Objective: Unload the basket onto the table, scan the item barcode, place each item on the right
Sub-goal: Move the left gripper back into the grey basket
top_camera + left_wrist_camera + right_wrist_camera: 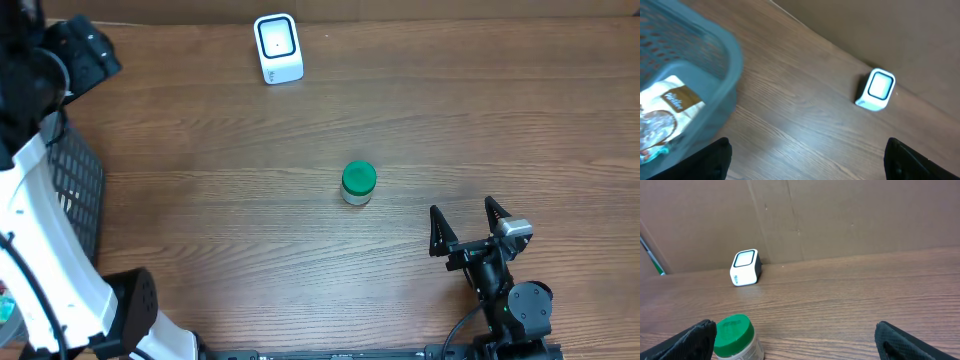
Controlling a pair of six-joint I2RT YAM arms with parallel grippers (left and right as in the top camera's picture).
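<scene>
Green-lidded jar (358, 184) upright, apart from scanner (277, 47)

Wood-grain table (250, 250), blue mesh basket (732, 62) at its left, printed packet (677, 100) inside, cardboard wall (850, 215)

**Overhead:** basket (82, 190) at the left edge, largely covered by the left arm (40, 235), which the frame itself crops.

**Left wrist view:** left gripper (815, 162) appears only as dark tips in the lower corners. The packet (670, 112) is blurred and its lettering illegible.

**Right wrist view:** jar (734, 332) is cut off by the bottom edge, its label unreadable.
</scene>
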